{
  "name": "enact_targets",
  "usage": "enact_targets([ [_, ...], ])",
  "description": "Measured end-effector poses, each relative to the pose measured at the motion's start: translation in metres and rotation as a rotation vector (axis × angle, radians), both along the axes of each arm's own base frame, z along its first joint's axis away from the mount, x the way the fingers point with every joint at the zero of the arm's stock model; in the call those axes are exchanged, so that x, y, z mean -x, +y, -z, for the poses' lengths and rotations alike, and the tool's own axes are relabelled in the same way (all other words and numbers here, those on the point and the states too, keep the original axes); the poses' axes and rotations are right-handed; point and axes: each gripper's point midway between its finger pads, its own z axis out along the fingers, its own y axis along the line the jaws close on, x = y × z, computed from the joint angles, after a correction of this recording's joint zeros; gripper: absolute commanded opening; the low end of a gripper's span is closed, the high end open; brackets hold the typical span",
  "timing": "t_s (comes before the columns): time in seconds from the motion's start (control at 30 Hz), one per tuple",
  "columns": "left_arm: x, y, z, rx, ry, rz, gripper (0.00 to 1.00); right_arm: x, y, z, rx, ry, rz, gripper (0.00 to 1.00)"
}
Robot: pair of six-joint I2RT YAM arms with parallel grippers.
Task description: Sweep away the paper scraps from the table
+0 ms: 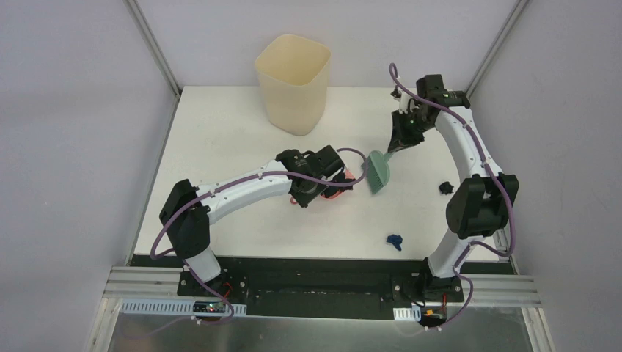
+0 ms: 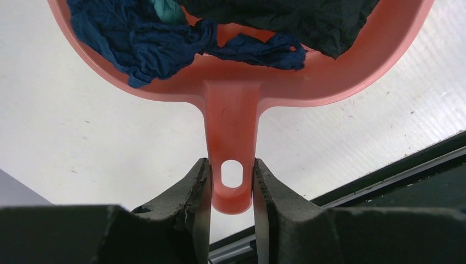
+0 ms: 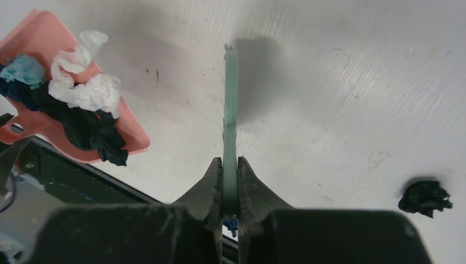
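My left gripper [image 2: 231,184] is shut on the handle of the pink dustpan [image 2: 231,104], held over the middle of the table [image 1: 220,139]. The pan [image 3: 60,52] holds several paper scraps: dark blue [image 2: 137,38], black [image 2: 308,22], teal [image 3: 22,69] and white [image 3: 88,88]. My right gripper [image 3: 231,165] is shut on the green hand brush [image 3: 230,99], whose head [image 1: 379,171] hangs just right of the pan. A black scrap [image 1: 444,188] lies on the table at the right, also in the right wrist view [image 3: 426,197]. A dark blue scrap [image 1: 396,240] lies near the front edge.
A cream plastic bin [image 1: 293,82] stands at the back of the table. Grey walls with metal posts enclose the left, back and right sides. The black front edge strip [image 1: 308,264] and the arm bases are at the near side.
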Motion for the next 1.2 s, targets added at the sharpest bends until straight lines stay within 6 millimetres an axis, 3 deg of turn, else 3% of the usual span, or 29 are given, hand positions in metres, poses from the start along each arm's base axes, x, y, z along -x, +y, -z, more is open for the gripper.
enact_targets([
  [0.13, -0.017, -0.005, -0.025, 0.026, -0.054, 0.006, 0.15, 0.013, -0.009, 0.005, -0.13, 0.041, 0.036, 0.0],
  [0.4, -0.047, 0.008, -0.06, 0.03, -0.127, -0.032, 0.15, 0.058, 0.024, 0.018, -0.378, 0.1, -0.048, 0.0],
  [0.63, -0.074, 0.025, -0.084, 0.046, -0.182, -0.091, 0.15, 0.055, 0.018, 0.025, -0.473, 0.069, -0.033, 0.0],
  [0.83, -0.096, 0.034, -0.114, 0.083, -0.256, -0.144, 0.15, 0.053, 0.024, 0.018, -0.536, 0.051, -0.053, 0.0],
  [1.2, -0.121, 0.032, -0.159, 0.174, -0.347, -0.195, 0.14, 0.051, 0.027, 0.016, -0.564, 0.042, -0.06, 0.0],
])
